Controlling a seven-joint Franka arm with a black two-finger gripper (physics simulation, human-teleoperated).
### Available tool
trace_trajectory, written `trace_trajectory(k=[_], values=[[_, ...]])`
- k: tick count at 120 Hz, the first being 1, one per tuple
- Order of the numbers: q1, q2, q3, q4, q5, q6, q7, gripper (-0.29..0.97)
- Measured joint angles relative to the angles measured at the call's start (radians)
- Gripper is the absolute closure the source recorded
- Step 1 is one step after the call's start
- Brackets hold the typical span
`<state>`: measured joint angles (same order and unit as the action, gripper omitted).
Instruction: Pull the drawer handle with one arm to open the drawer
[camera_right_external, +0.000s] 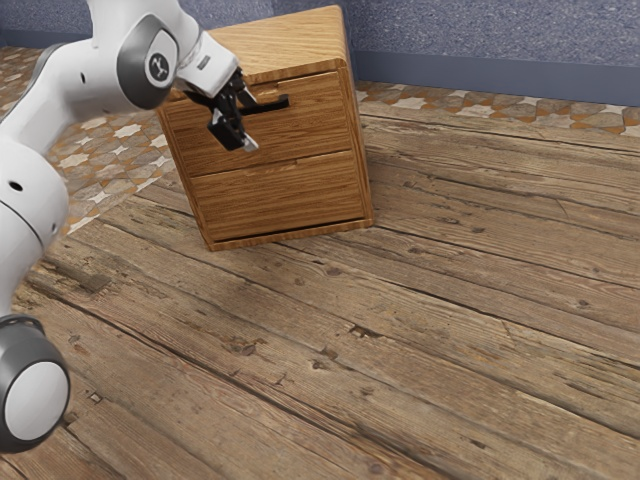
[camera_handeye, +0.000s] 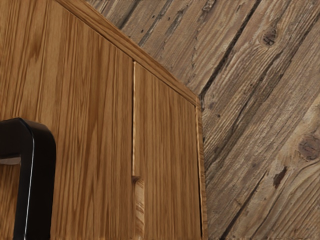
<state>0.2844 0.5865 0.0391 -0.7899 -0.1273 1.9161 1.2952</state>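
Two drawers front the cabinet (camera_right_external: 290, 40), and the black handle (camera_right_external: 268, 103) sits on the upper drawer (camera_right_external: 305, 130). Our gripper (camera_right_external: 238, 118) is at the handle's end nearer the arm; spread or pinching, we cannot tell.

I've got the wood-grain top drawer (camera_right_external: 300, 130) in sight, front flush, looking shut. Its black bar handle (camera_right_external: 272, 103) runs horizontally near the upper edge.

Cabinet (camera_right_external: 290, 45) sat on floor (camera_right_external: 450, 330) toward exterior view's upper left, wall (camera_right_external: 480, 30) behind it. Upper drawer (camera_right_external: 305, 135) sat directly above lower drawer (camera_right_external: 275, 195) in front face. Handle (camera_right_external: 272, 103) was on upper drawer, near its top edge. Gripper (camera_right_external: 232, 125) was in front of upper drawer, at handle's end toward exterior view's left.
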Motion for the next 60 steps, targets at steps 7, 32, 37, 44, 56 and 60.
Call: trace_trajectory(k=[7,32,37,44,56,60], values=[[0.012,0.001,0.001,0.001,0.000,0.004,0.002,0.00],[0.022,0.025,-0.005,0.005,-0.003,0.043,0.021,-0.01],[0.025,0.035,-0.006,0.006,-0.012,0.051,0.030,-0.01],[0.029,0.050,-0.006,0.009,-0.029,0.063,0.044,-0.02],[0.035,0.059,-0.007,0.011,-0.045,0.078,0.066,0.00],[0.036,0.060,-0.008,0.012,-0.051,0.081,0.074,0.00]])
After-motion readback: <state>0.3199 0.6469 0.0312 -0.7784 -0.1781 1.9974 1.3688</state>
